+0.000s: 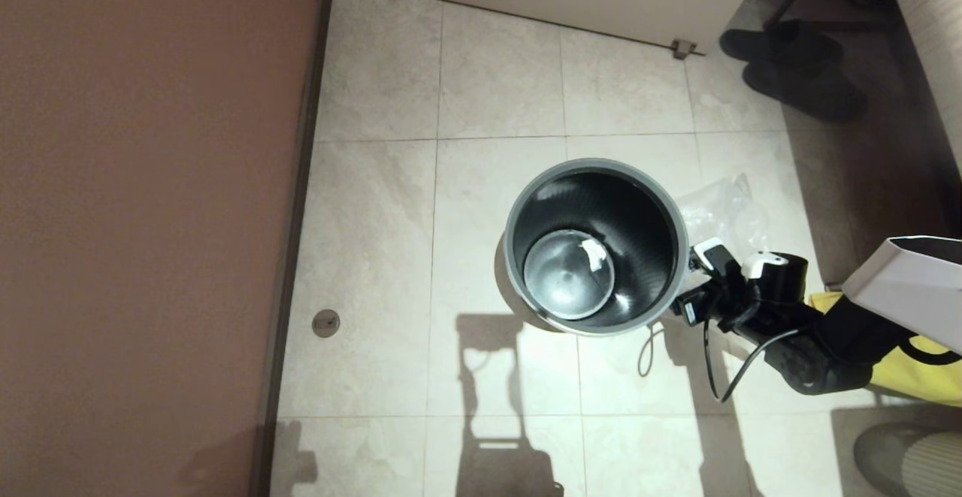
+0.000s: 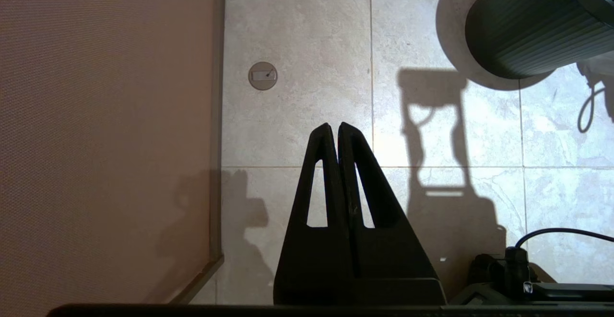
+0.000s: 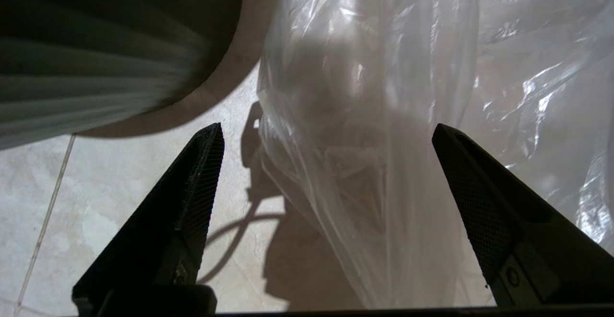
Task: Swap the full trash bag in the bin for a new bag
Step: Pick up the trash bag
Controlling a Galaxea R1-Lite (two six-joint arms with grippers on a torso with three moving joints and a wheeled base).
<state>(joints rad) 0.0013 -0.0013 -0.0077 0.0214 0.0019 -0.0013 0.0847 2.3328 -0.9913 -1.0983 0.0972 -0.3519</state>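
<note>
One right gripper [image 3: 326, 135], spread wide above flimsy, slippery bag [image 3: 383, 115] right of bin [image 1: 594, 245]; best pinched at a fold.

The left gripper [image 2: 334, 127], fingers [image 2: 322, 163] pressed together, hangs over floor tiles [image 2: 297, 115], the bin [image 2: 532, 24] well apart.

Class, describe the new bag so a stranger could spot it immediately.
Find the bin on the tiled floor. On its right side, just beyond the open right hand, lies the new bag, touching the floor. It is crinkly and see-through, unlike the opaque yellow bag nearby.
</note>
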